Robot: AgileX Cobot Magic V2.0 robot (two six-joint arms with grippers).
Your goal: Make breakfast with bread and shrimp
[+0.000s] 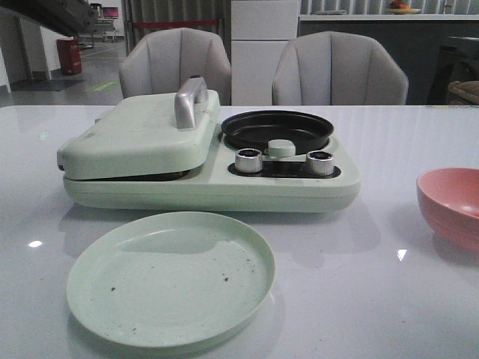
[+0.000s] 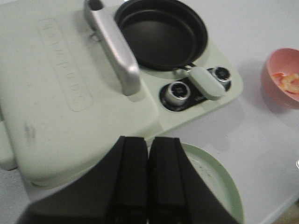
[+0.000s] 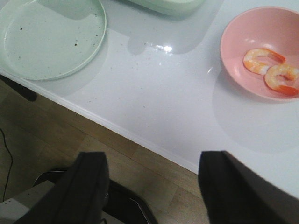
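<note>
Jaws: our left gripper (image 2: 147, 179) is pressed together, right gripper (image 3: 152, 182) spread. Both shrimp (image 3: 271, 70) lie in the pink bowl (image 3: 233, 42); bread is perhaps under the closed lid (image 1: 135, 134). Cooking remains.

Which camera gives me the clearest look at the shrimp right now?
The right wrist view: it looks down into the pink bowl, showing two curled shrimp whole. The left wrist view catches the shrimp only as a blurred orange patch at the picture's edge. In the front view the bowl's wall hides them.
</note>
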